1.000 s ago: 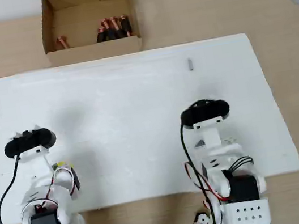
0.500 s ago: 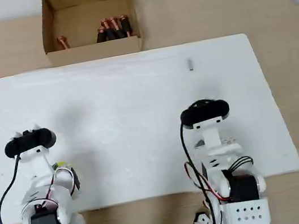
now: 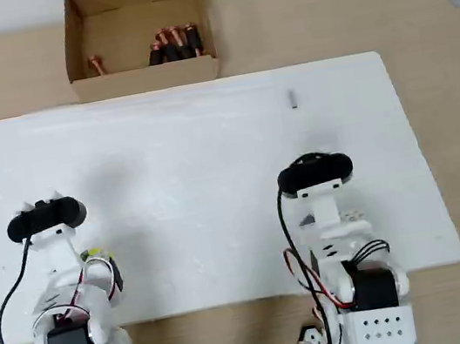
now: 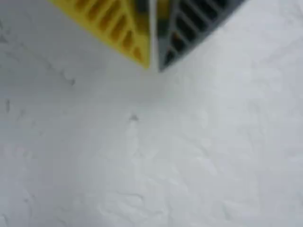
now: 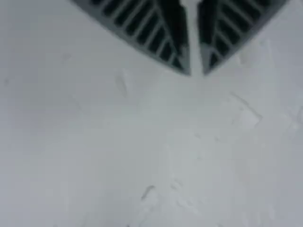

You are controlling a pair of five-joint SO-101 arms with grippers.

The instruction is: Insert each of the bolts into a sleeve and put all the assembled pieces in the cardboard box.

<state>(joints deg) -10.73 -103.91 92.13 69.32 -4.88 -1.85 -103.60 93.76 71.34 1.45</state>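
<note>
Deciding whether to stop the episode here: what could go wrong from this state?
1. A small grey piece lies on the white mat, outside the cardboard box that holds the assembled pieces. It is too small to tell whether it is a bolt or a sleeve. Stopping now may leave the task unfinished.
2. The left gripper and right gripper are shut, close to the mat. A reach made without opening first would likely knock the piece away.

No legible print, seemingly, even on the cardboard box (image 3: pixel 144 79).
</note>
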